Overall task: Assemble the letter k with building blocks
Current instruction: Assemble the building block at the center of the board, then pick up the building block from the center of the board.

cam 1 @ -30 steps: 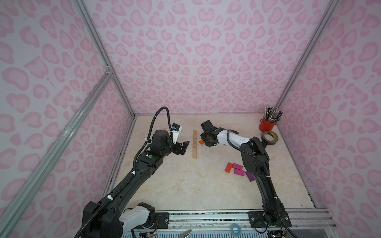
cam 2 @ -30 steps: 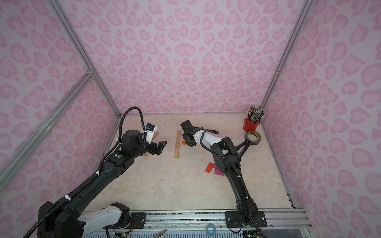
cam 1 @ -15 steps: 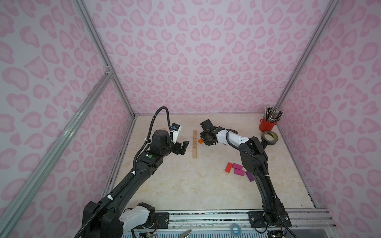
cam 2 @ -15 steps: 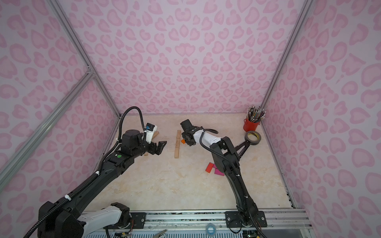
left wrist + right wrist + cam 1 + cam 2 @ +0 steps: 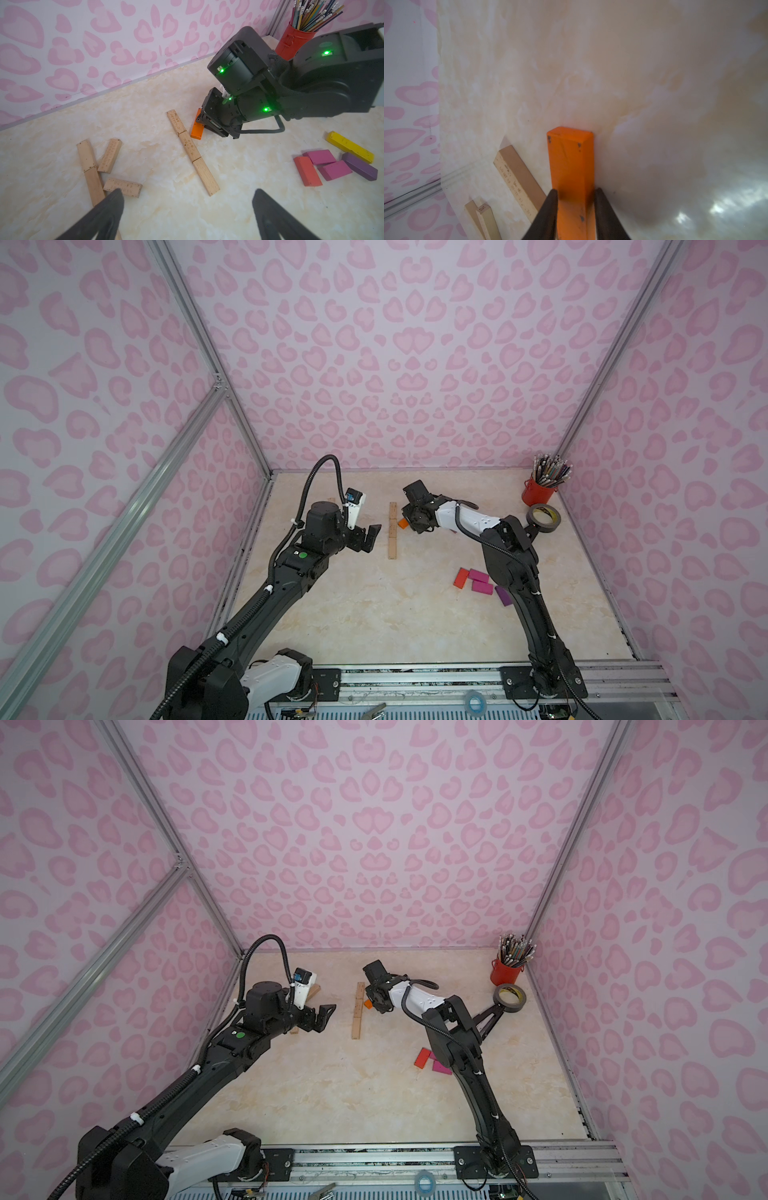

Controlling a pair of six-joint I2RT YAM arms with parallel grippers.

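Three plain wooden building blocks (image 5: 392, 531) (image 5: 357, 1011) (image 5: 192, 153) lie end to end in a straight line on the table. My right gripper (image 5: 575, 192) (image 5: 409, 522) is shut on one end of an orange block (image 5: 571, 166) (image 5: 197, 126) (image 5: 402, 524). That block sits just right of the line's far half, its free end low at the table. My left gripper (image 5: 187, 197) (image 5: 368, 537) hovers open and empty, left of the line's near end. More plain blocks (image 5: 97, 162) lie below the left arm.
A cluster of orange-red, magenta and purple blocks (image 5: 478, 583) (image 5: 332, 166) lies beside the right arm, with a yellow one (image 5: 350, 149) next to it. A red cup of pencils (image 5: 540, 489) and a grey tape roll (image 5: 543, 518) stand in the back right corner.
The right gripper with the orange block has edged slightly towards the wooden line. The left arm has not moved.
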